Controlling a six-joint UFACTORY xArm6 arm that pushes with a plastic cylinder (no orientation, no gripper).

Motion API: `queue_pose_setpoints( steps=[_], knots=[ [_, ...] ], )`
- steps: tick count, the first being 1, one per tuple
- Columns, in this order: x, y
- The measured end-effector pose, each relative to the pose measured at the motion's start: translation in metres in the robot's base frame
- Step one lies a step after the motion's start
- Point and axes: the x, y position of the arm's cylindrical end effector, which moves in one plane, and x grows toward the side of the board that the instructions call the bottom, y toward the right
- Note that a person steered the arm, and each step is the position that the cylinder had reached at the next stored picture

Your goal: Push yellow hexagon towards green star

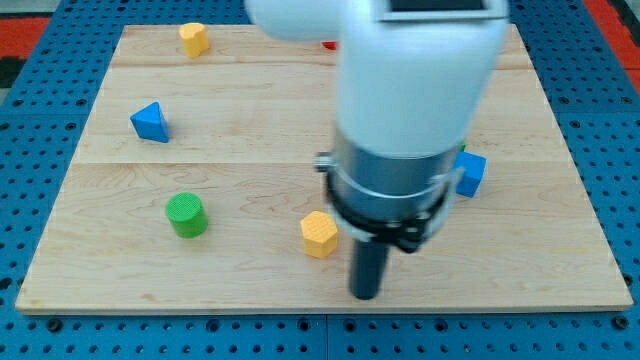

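My tip [366, 296] sits nearest, just right of the yellow hexagon [319, 234] at near-centre of the table [100, 280], no jaws fitted; hexagon looks light, rigid, slidey, likely to spin unless pushed square on a flat face; green star hidden.

A blue triangular block [150, 122] sits near the wooden board's [250, 150] left edge; a green cylinder [186, 215] lower down; a blue block [470, 173] toward the right edge; a red sliver [329, 45] near the top edge.
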Motion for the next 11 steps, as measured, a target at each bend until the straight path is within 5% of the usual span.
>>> queue_pose_setpoints(
  steps=[2,10,11],
  knots=[
    [-0.041,-0.059],
    [-0.12,0.08],
    [-0.08,0.056]
  ],
)
